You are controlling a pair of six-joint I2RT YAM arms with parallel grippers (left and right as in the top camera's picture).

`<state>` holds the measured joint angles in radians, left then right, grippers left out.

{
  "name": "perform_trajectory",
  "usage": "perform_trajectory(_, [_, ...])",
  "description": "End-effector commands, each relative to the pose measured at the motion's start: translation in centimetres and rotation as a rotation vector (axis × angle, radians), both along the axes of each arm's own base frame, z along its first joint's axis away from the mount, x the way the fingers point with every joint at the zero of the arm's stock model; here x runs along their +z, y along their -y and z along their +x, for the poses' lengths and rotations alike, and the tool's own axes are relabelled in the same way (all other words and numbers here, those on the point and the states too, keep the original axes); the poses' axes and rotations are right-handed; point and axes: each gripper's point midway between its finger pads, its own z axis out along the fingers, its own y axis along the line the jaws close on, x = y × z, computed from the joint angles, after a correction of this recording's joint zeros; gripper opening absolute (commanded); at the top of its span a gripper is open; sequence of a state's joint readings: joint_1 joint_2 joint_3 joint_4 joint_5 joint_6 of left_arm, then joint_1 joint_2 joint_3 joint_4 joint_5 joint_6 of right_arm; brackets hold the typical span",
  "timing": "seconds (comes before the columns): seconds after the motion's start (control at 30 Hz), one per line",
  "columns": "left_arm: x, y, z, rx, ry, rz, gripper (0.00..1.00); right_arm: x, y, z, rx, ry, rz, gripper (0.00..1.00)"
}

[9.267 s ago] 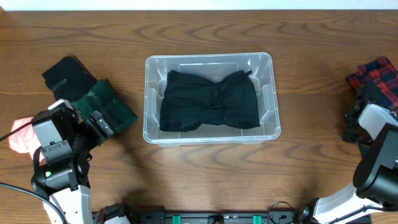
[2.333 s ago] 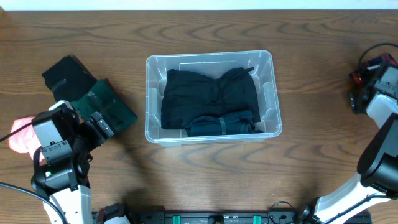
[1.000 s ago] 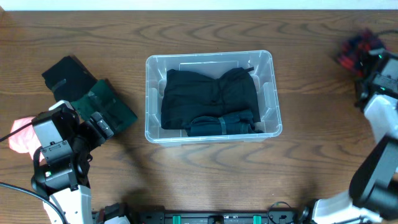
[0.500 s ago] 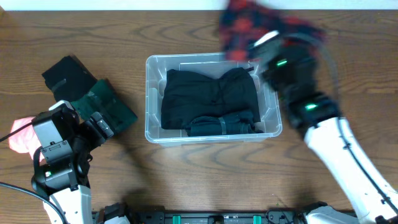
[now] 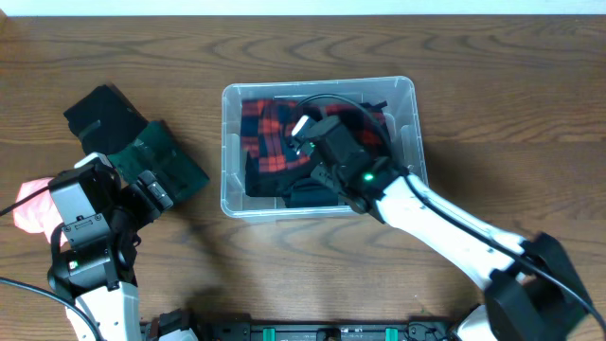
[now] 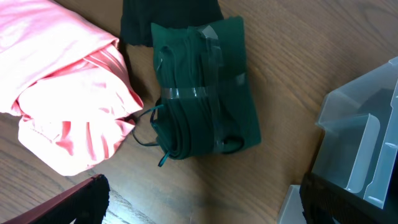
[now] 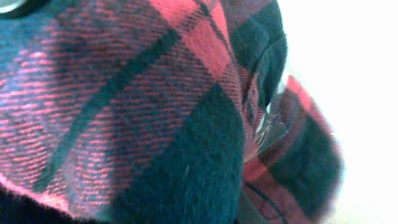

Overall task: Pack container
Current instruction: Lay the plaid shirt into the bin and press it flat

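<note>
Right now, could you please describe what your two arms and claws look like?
The left arm and right arm have white links and black joints, each with small green lights. A black cable loops above the right arm's wrist. The left claw has dark fingers.

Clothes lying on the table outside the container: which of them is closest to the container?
The dark green bundle, bound with clear tape. It lies nearest the container; the black piece and the pink bundle sit farther left.

right gripper [image 5: 305,127] buried in plaid cloth [image 7: 124,112] — grip unreadable, container [image 6: 364,134] cut off by frame edge
</note>
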<state>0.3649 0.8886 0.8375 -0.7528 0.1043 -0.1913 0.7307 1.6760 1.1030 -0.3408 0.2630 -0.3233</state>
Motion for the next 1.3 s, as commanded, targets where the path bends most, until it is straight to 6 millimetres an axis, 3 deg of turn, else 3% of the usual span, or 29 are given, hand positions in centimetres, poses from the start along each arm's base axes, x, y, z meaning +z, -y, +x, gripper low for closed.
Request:
perform_trajectory(0.0, [0.9,-0.4,0.2,0.022,0.019,0.007,0.98,-0.5,-0.3,0.2,-0.030,-0.010,0.009,0.01])
perform_trajectory(0.03, [0.9,-0.4,0.2,0.022,0.019,0.007,0.98,-0.5,-0.3,0.1,-0.030,-0.011,0.007,0.02])
perform_trajectory(0.13, [0.9,-0.4,0.2,0.022,0.019,0.007,0.98,1.2,-0.4,0.4,-0.027,0.032,0.030,0.33])
perform_trajectory(0.2, [0.9,-0.4,0.2,0.022,0.019,0.007,0.98,3.8,-0.4,0.9,-0.011,0.091,0.060,0.44])
perform_trajectory(0.37, [0.9,-0.4,0.2,0.022,0.018,0.007,0.98,13.4,0.2,2.1,-0.043,0.274,0.249,0.46])
perform_trajectory(0.43, [0.9,-0.4,0.2,0.022,0.018,0.007,0.98,16.0,-0.2,2.0,-0.040,0.303,0.364,0.47])
perform_trajectory(0.53, [0.9,-0.4,0.2,0.022,0.018,0.007,0.98,17.3,-1.9,1.3,0.026,0.250,0.521,0.46])
perform_trajectory(0.6, [0.9,-0.4,0.2,0.022,0.018,0.007,0.98,16.4,-3.0,1.0,0.047,0.175,0.580,0.44])
perform_trajectory(0.73, [0.9,-0.4,0.2,0.023,0.018,0.007,0.98,11.6,-4.7,1.1,0.004,-0.002,0.615,0.36])
perform_trajectory(0.9, [0.9,-0.4,0.1,0.022,0.018,0.007,0.98,2.3,-7.8,-0.7,0.049,-0.305,0.585,0.35])
perform_trajectory(1.07, [0.9,-0.4,0.1,0.022,0.018,0.007,0.98,-7.1,-6.3,-1.6,-0.079,-0.480,0.438,0.35])
perform_trajectory(1.17, [0.9,-0.4,0.1,0.022,0.018,0.007,0.98,-8.9,-5.3,-1.7,-0.120,-0.502,0.391,0.35])
perform_trajectory(1.27, [0.9,-0.4,0.2,0.023,0.018,0.008,0.98,-7.2,-5.1,-0.8,-0.122,-0.467,0.416,0.37])
